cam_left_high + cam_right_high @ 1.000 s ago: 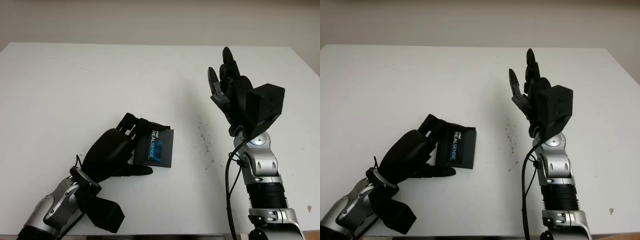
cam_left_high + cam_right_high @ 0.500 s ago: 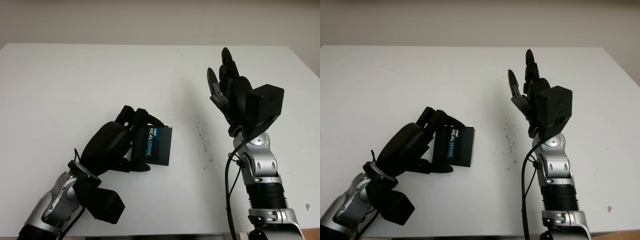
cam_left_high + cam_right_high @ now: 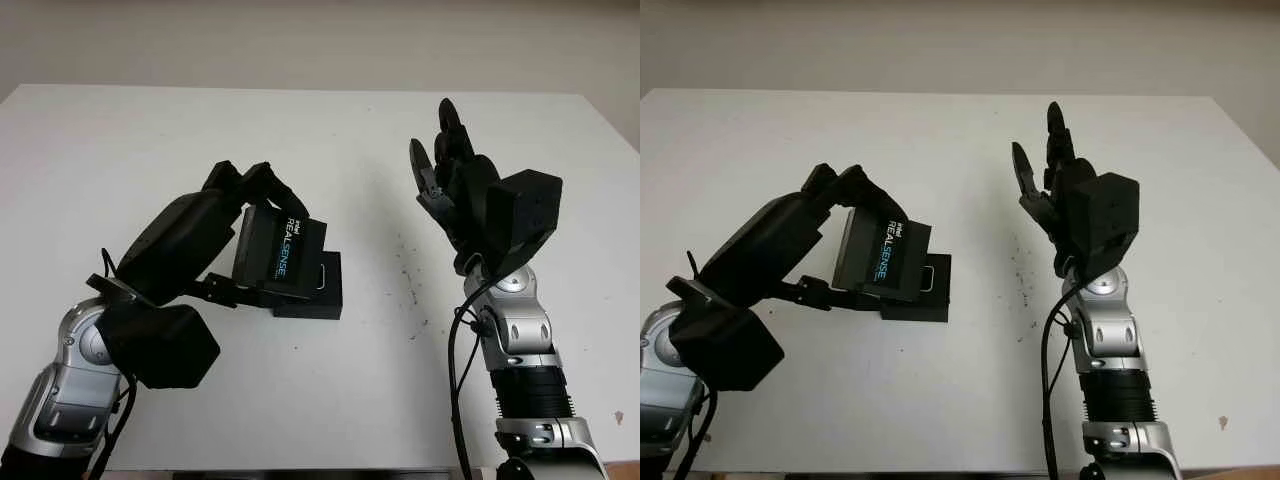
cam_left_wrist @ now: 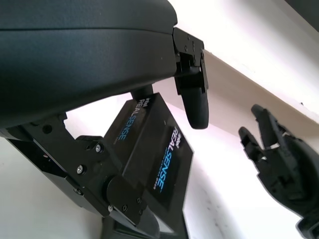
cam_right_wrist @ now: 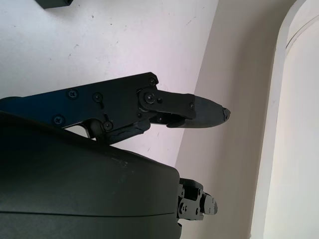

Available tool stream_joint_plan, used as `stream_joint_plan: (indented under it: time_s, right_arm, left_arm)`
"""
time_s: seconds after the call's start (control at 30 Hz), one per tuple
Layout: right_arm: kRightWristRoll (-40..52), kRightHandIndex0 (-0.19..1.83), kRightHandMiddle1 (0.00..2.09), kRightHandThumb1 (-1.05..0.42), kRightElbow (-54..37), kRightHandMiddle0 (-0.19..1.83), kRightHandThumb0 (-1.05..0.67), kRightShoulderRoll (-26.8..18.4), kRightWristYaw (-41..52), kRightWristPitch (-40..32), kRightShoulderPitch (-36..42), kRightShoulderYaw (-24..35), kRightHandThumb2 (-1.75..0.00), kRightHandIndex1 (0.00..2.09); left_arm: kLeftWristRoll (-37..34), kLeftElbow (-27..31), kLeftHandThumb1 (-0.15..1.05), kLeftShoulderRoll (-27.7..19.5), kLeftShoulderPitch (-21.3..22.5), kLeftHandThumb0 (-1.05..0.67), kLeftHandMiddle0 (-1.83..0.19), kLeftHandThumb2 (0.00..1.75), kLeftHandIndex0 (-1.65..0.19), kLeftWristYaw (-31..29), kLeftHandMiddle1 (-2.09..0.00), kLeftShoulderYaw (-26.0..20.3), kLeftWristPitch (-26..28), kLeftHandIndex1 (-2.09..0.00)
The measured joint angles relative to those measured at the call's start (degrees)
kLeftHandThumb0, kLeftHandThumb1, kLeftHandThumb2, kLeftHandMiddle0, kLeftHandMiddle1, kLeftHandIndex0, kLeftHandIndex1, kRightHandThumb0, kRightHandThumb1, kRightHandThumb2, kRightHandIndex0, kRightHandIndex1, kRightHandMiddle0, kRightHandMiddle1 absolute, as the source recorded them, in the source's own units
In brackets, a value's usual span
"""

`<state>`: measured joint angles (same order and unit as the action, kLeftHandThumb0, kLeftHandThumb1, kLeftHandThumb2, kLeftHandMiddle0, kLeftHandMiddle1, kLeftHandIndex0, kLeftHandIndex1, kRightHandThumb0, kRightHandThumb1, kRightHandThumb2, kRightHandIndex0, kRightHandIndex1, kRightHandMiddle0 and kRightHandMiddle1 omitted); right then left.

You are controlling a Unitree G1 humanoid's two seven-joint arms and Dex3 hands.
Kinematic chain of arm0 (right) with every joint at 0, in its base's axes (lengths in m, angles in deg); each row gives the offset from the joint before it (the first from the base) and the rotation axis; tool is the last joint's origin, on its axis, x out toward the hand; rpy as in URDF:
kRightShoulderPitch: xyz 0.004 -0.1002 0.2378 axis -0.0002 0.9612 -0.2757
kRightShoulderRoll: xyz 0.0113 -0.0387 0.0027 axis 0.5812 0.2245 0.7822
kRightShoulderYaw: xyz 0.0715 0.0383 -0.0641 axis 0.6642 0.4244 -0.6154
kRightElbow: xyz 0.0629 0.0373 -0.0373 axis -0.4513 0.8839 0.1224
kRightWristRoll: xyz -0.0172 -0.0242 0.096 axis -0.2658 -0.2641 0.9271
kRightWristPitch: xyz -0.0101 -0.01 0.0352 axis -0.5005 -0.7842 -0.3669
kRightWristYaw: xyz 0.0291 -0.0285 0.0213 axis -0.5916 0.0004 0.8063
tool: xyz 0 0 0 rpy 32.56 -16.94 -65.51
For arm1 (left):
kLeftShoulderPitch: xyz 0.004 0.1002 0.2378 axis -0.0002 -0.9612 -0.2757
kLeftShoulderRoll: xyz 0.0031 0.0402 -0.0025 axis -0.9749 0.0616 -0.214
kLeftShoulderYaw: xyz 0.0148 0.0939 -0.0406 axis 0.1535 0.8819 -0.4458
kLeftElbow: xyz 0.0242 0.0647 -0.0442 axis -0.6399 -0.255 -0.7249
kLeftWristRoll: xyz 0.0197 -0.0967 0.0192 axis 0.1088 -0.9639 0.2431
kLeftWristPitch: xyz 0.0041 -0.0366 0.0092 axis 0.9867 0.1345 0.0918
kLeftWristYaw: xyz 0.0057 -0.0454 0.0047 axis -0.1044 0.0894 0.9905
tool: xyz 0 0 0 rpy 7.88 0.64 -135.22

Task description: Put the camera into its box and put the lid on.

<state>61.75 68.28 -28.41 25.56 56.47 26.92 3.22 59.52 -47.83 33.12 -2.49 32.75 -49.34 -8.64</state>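
Holding a black lid [image 3: 277, 253] printed with white and blue lettering, the left robot hand [image 3: 215, 240] is raised above the white worktop [image 3: 150, 150] at its left-centre. Its fingers [image 3: 262, 184] curl over the lid's far edge, and its thumb presses from below, so the lid sits tilted in a firm grip. Directly beneath and slightly to the right lies the black box base [image 3: 315, 292], resting flat on the worktop, its near-right part visible past the lid. Whether the camera already lies inside the base cannot be told, since the lid covers most of it.

The right robot hand [image 3: 455, 180] is held upright above the worktop's right side, well apart from the box, open and holding nothing.

Judging from this, the lid step is under way, though the lid is not seated. The next move would call for levelling the lid, lining its edges up with the base, and lowering it straight down. A tilted approach could push the light base sideways.
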Motion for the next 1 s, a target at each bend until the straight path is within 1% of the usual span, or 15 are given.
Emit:
stream_joint_plan:
  time_s: [0.03,0.17,0.3,0.37,0.5,0.6,0.77,0.9,1.0]
  right_arm:
    - [0.0,-0.16,0.05,-1.05,0.0,-0.1,-0.57,0.0,0.1,0.0,0.0,0.0,-0.46,0.05]
    - [0.0,-0.16,0.05,-1.05,0.0,-0.1,-0.56,0.0,0.2,0.0,0.1,0.0,-0.46,0.05]
    - [0.0,-0.16,0.05,-1.05,0.0,-0.1,-0.57,0.0,0.1,0.0,0.1,0.0,-0.45,0.05]
    - [0.0,-0.16,0.06,-1.05,0.0,-0.1,-0.57,0.0,0.0,0.0,0.1,0.0,-0.45,0.06]
    - [-0.1,-0.15,0.06,-1.05,0.0,-0.09,-0.59,0.0,-0.2,-0.1,0.2,-0.1,-0.45,0.06]
    - [-0.1,-0.15,0.06,-1.05,0.0,-0.09,-0.58,0.0,-0.3,-0.3,0.2,-0.1,-0.44,0.06]
    - [-0.1,-0.16,0.05,-1.05,0.0,-0.1,-0.58,0.1,0.0,-0.2,0.2,-0.1,-0.45,0.05]
    - [0.0,-0.15,0.05,-1.05,0.1,-0.1,-0.58,0.1,0.3,0.2,0.2,-0.1,-0.45,0.06]
    - [-0.1,-0.15,0.05,-1.05,0.2,-0.1,-0.59,0.1,0.2,0.3,0.2,-0.1,-0.45,0.06]
  left_arm:
    - [-0.8,0.7,1.05,0.0,0.1,-0.17,-0.2,0.19,-0.11,-0.8,-1.62,-0.2,1.7,-1.32]
    - [-5.3,2.8,1.05,-0.1,0.6,-0.18,-0.21,0.23,-0.09,-5.1,-1.52,-1.0,9.9,-1.3]
    - [-9.9,3.2,1.05,-0.8,3.0,-0.23,-0.28,0.17,-0.16,-9.2,-1.45,-1.3,16.7,-1.31]
    - [-10.7,2.9,1.05,-1.1,4.3,-0.25,-0.32,0.15,-0.19,-9.8,-1.48,-1.3,18.8,-1.3]
    - [-11.0,0.6,1.05,-1.0,6.3,-0.28,-0.31,0.14,-0.19,-9.7,-1.62,-1.0,19.7,-1.31]
    - [-11.5,-0.6,1.05,-0.1,6.5,-0.29,-0.29,0.14,-0.18,-8.8,-1.64,-0.8,19.5,-1.32]
    - [-14.0,-2.4,1.05,1.7,6.5,-0.27,-0.29,0.14,-0.19,-7.7,-1.62,-0.9,18.4,-1.32]
    - [-16.1,-3.8,1.05,3.6,6.5,-0.3,-0.32,0.12,-0.23,-6.3,-1.58,-1.3,18.1,-1.31]
    - [-17.6,-4.6,1.05,5.1,6.6,-0.3,-0.33,0.11,-0.25,-4.8,-1.52,-1.8,17.3,-1.31]
